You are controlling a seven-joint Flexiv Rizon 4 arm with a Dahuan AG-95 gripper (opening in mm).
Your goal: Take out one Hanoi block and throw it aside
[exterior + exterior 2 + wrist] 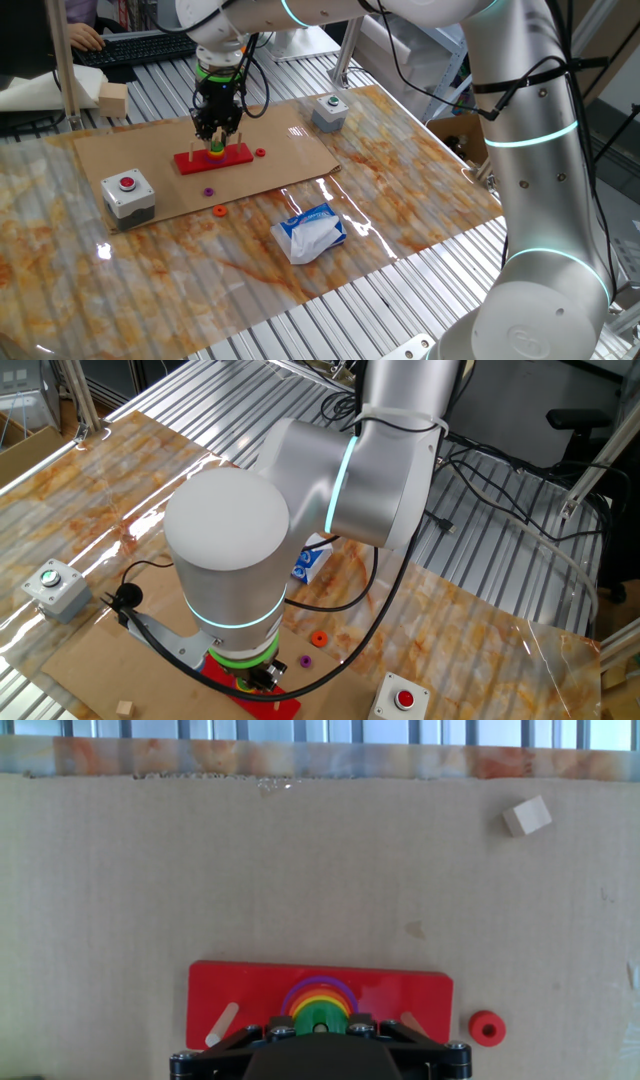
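In the hand view the gripper (320, 1038) hung at bottom centre over the stack of Hanoi blocks (319, 1004) on the red base (250, 990), its fingers hidden so their spread could not be told.

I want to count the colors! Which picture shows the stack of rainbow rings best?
The hand view: it looks straight down on the rainbow rings, so purple, red, yellow and green show. One fixed view gives only a small glimpse under the end effector. In the other fixed view the arm hides most of them.
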